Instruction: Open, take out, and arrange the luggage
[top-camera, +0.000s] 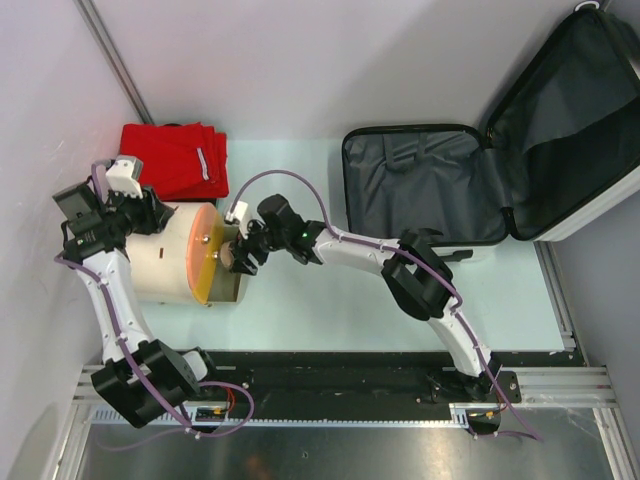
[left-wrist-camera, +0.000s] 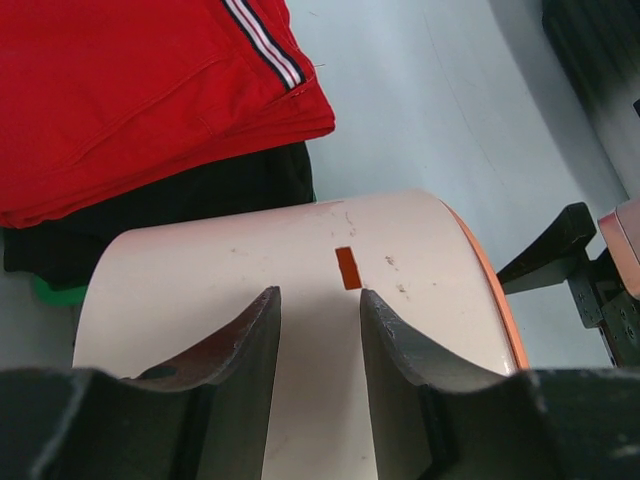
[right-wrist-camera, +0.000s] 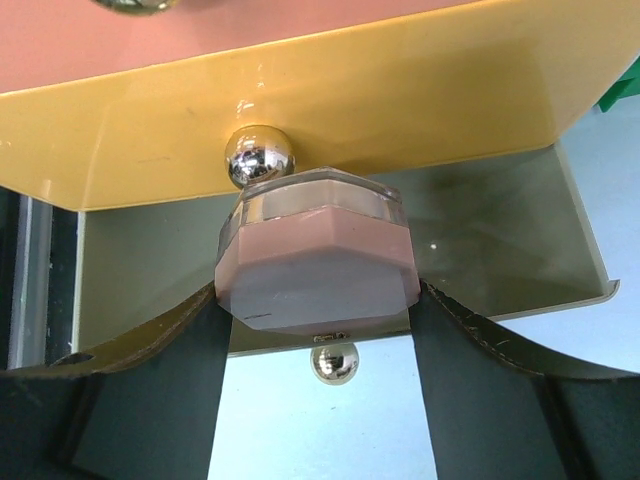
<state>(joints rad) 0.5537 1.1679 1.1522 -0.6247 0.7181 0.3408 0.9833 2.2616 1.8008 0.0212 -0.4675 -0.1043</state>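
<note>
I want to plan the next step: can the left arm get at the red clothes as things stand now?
Probably yes. The left gripper is open and empty over the cream drum, and the red clothes lie just beyond it, uncovered. It would likely only need to lift over the drum.

Luggage (top-camera: 425, 190) far R, clothes (top-camera: 175, 158) far L, cylinder (top-camera: 165, 255) just in front of clothes, jar (right-wrist-camera: 315, 275) at cylinder's R end

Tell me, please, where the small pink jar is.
In the right wrist view, the small pink jar is clamped in the right pincer, before the yellow drawer of the cream cylinder, left of the open luggage.
</note>
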